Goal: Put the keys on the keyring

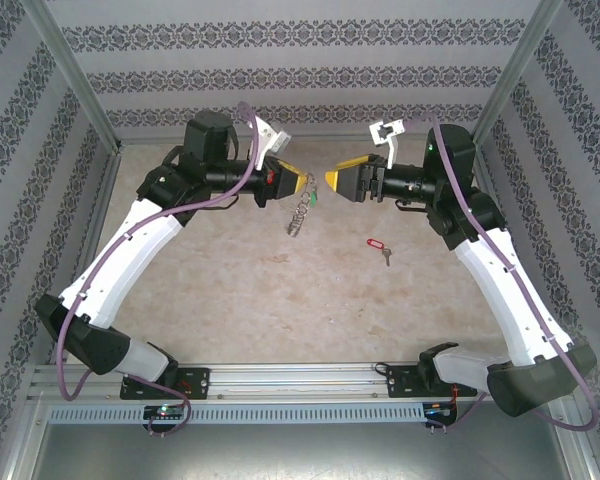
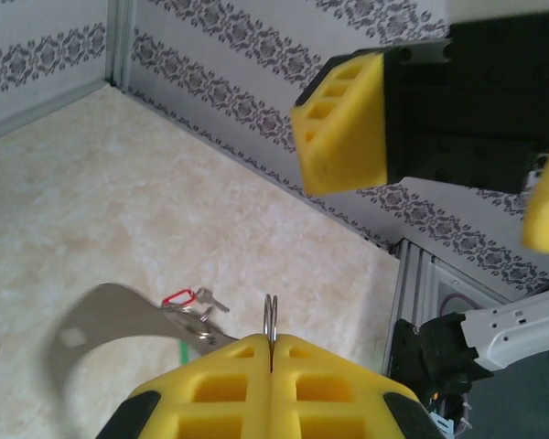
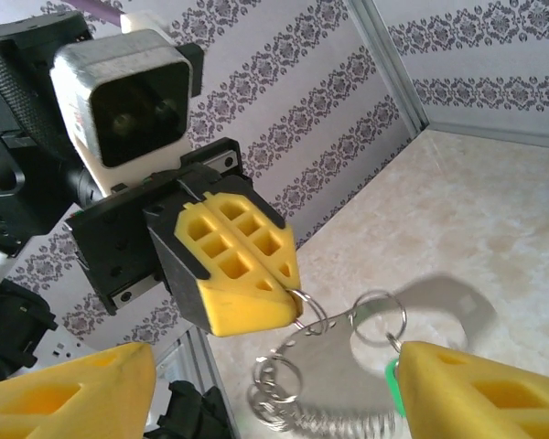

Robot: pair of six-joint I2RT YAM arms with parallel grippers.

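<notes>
Closest to the left wrist camera, the left gripper [image 2: 270,352] has its 2 yellow fingers pressed together on 1 thin metal ring of the keyring [image 1: 298,212]. The rest of the keyring hangs free below this gripper, above the table [image 1: 230,290] and not touching it. A small green tag [image 3: 392,380] hangs among the rings.

The right gripper [image 1: 335,182] faces the left one at about the same height, very near it, and its fingers are spread with nothing between them.

The keys [image 1: 380,247] lie flat on the table, well apart from the keyring. They are below the right gripper and a little nearer to the arm bases, on the right arm's side. I judge the right arm to be clearly the nearer one, and it is also the free one.

The long axis seems slanted in the top view: the red tag is the farther end, and the metal key points toward the bases and slightly right. But the coming move, I think, is for the right gripper to close on the keyring held by the left one.
</notes>
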